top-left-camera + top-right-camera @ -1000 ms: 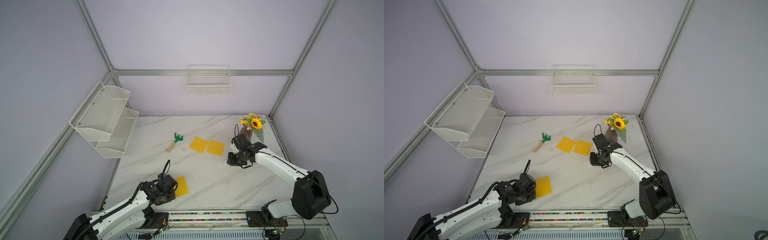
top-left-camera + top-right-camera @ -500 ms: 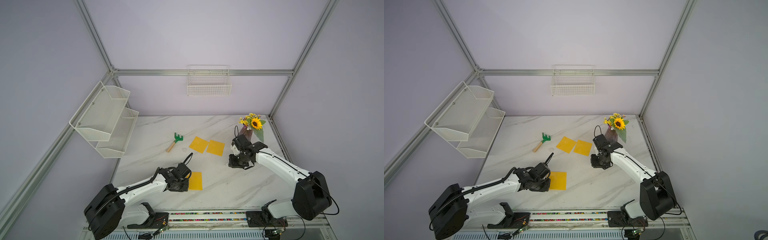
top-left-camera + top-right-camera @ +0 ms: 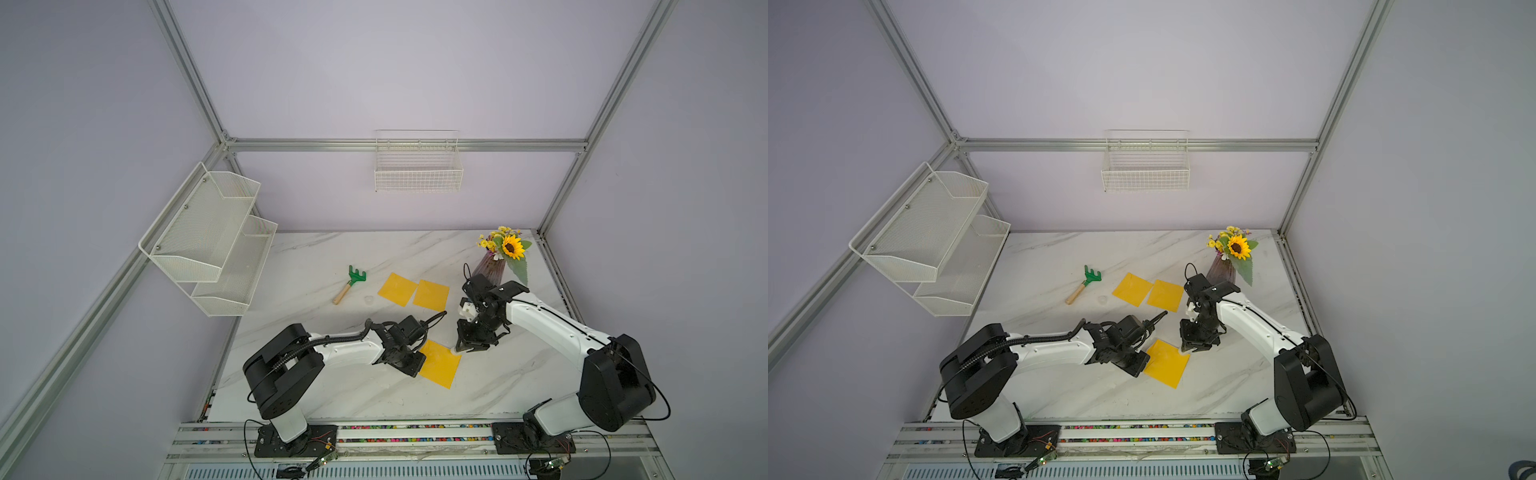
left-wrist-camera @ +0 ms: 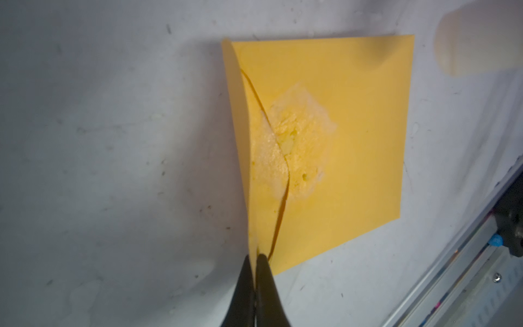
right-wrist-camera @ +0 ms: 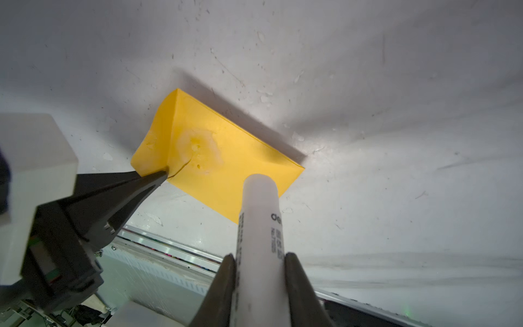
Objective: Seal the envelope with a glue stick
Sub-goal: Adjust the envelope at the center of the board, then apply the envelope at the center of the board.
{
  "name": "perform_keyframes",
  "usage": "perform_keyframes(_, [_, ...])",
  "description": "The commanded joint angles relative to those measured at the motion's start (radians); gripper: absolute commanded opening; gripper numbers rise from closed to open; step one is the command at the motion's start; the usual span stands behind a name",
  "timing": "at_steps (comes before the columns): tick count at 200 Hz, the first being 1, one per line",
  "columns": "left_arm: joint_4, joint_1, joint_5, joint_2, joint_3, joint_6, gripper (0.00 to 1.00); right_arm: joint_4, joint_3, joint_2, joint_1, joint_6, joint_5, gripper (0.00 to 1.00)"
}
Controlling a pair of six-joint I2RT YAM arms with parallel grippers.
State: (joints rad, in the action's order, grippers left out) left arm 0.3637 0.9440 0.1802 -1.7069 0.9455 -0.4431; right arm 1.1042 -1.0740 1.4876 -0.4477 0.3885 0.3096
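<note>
The yellow envelope (image 3: 441, 366) (image 3: 1168, 365) is held slightly raised near the table's front middle. A whitish glue patch sits at its centre (image 4: 300, 141). My left gripper (image 4: 257, 258) (image 3: 417, 367) is shut on the edge of the raised flap at the envelope's left side. My right gripper (image 5: 259, 263) (image 3: 468, 348) is shut on the white glue stick (image 5: 260, 223), held upright. The stick's tip (image 3: 456, 350) hovers over the envelope's far right corner, away from the glue patch. In the right wrist view the left gripper (image 5: 163, 176) pinches the flap beside the envelope (image 5: 243, 161).
Two more yellow squares (image 3: 397, 289) (image 3: 431, 295) lie further back. A green toy rake (image 3: 351, 282) and a small clear cap (image 3: 368, 298) lie left of them. A sunflower vase (image 3: 490, 268) stands behind the right arm. Wire shelves (image 3: 208, 241) and a basket (image 3: 417, 166) hang on the walls.
My left arm has swung right from the front-left corner, carrying the envelope toward the table's middle. My right gripper has come forward with the glue stick to the envelope's corner.
</note>
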Motion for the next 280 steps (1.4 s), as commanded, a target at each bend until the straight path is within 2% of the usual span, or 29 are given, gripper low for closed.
perform_keyframes(1, [-0.148, 0.004, 0.099, -0.025, 0.038, 0.043, 0.0, 0.068, -0.039, -0.001, -0.017, 0.036, -0.006, 0.0])
perform_keyframes(56, [-0.266, 0.008, 0.196, -0.054, 0.0, -0.012, 0.0, 0.092, -0.074, 0.068, -0.097, 0.105, -0.087, 0.0])
perform_keyframes(134, [-0.204, 0.006, 0.269, -0.115, 0.018, -0.04, 0.0, 0.059, -0.069, 0.184, -0.198, 0.162, -0.223, 0.0])
perform_keyframes(174, [-0.195, 0.006, 0.293, -0.141, 0.022, -0.054, 0.0, -0.026, -0.046, 0.232, -0.222, 0.17, -0.186, 0.0])
perform_keyframes(211, [-0.223, 0.004, 0.301, -0.146, 0.011, -0.062, 0.0, -0.128, -0.008, 0.213, -0.226, 0.181, -0.084, 0.0])
perform_keyframes(280, [-0.228, 0.002, 0.298, -0.142, -0.005, -0.071, 0.0, 0.051, -0.035, 0.232, -0.226, 0.226, -0.43, 0.0])
